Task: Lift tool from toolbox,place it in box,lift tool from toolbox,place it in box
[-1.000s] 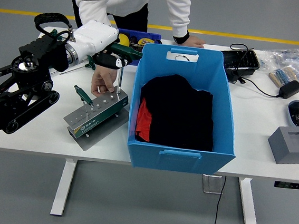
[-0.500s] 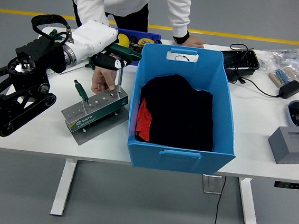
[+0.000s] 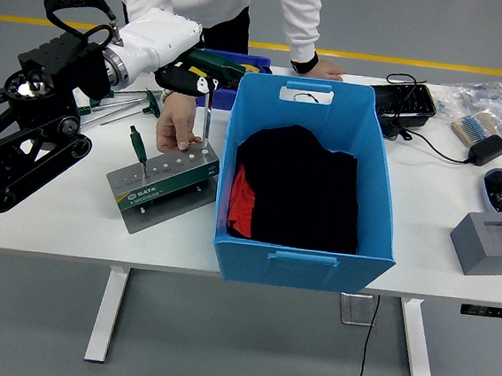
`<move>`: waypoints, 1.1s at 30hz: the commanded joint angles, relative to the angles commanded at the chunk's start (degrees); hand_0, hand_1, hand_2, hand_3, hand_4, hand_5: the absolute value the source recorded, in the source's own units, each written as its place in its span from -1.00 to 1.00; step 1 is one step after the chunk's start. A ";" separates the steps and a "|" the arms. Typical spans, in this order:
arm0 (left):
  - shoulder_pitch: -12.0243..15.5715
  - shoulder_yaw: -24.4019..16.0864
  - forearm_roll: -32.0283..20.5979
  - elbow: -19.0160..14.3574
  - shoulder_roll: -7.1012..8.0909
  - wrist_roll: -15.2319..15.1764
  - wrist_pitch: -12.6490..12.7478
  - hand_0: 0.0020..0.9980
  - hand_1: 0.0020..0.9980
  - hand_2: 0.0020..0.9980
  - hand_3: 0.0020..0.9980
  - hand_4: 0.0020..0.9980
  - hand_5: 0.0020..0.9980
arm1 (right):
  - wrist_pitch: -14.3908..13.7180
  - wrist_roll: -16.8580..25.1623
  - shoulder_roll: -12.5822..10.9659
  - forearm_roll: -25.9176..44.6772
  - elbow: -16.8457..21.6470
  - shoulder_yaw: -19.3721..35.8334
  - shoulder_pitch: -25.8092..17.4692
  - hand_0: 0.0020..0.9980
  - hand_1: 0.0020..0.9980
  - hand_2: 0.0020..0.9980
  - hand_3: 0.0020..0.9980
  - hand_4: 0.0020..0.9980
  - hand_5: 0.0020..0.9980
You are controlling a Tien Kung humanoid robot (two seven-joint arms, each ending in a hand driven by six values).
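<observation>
Left hand (image 3: 193,74): clamped on a green-handled tool (image 3: 207,104), tip near the toolbox (image 3: 161,182). Your risk: dragging the toolbox, despite a person's hand (image 3: 175,127) steadying it.

Robotics lab or workshop: grey floor (image 3: 35,309) with a yellow marking line (image 3: 423,63), white surface (image 3: 422,258) carrying a power adapter (image 3: 485,149), bagged parts (image 3: 482,99) and a metal tool stand (image 3: 162,188).

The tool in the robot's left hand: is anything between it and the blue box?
Nothing visible blocks it. The left hand holds the green-handled tool just left of the blue box; only the box's left wall lies between. The person's hand rests below, on the tool holder.
</observation>
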 joint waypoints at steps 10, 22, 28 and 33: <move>-2.68 0.21 -1.18 -3.91 1.22 1.26 -1.26 -0.92 -1.00 -1.00 -0.92 0.36 0.18 | 0.07 0.03 -0.06 0.25 0.00 -0.35 -0.03 0.35 0.35 0.45 0.13 0.58 0.35; -4.99 -2.66 -2.13 -10.42 -0.20 0.24 -0.04 -0.92 -1.00 -1.00 -0.92 0.37 0.17 | 0.09 -0.16 -0.10 -0.52 0.00 0.12 -0.08 0.35 0.35 0.45 0.13 0.58 0.35; -6.20 2.51 -10.13 -8.65 -3.94 -2.27 1.73 -0.92 -1.00 -1.00 -0.92 0.37 0.17 | 0.07 -0.41 -0.22 -1.92 0.00 1.18 0.06 0.36 0.35 0.44 0.13 0.58 0.35; -6.42 7.66 -14.43 -3.83 -8.24 -5.36 2.42 -0.92 -1.00 -1.00 -0.92 0.37 0.17 | 0.03 -0.58 -0.35 -2.86 0.00 2.07 0.37 0.36 0.35 0.44 0.13 0.58 0.35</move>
